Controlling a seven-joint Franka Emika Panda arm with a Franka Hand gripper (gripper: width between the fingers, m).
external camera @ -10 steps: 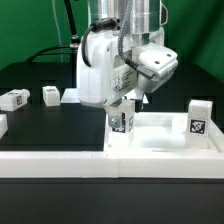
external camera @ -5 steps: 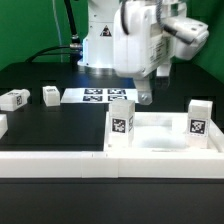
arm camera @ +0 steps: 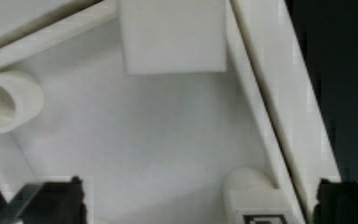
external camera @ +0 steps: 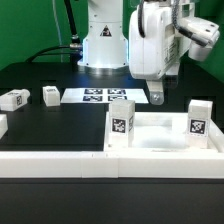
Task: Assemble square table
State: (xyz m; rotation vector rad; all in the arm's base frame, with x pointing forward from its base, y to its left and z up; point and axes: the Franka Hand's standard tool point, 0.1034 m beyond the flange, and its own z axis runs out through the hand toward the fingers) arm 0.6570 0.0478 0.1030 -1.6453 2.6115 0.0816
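White plastic tabletop (external camera: 160, 138) — smooth, square, rimmed (two blocky legs (external camera: 122, 125) upright) — jaws wide apart, empty.

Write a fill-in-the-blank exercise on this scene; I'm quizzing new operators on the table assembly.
1. The fingers stand ___, holding nothing.
2. ___ upright legs stand at corners of the table top.
3. The loose legs lie toward the exterior view's ___.
Missing words: open; two; left.

Four legs (external camera: 122, 125), one tabletop (external camera: 165, 135)
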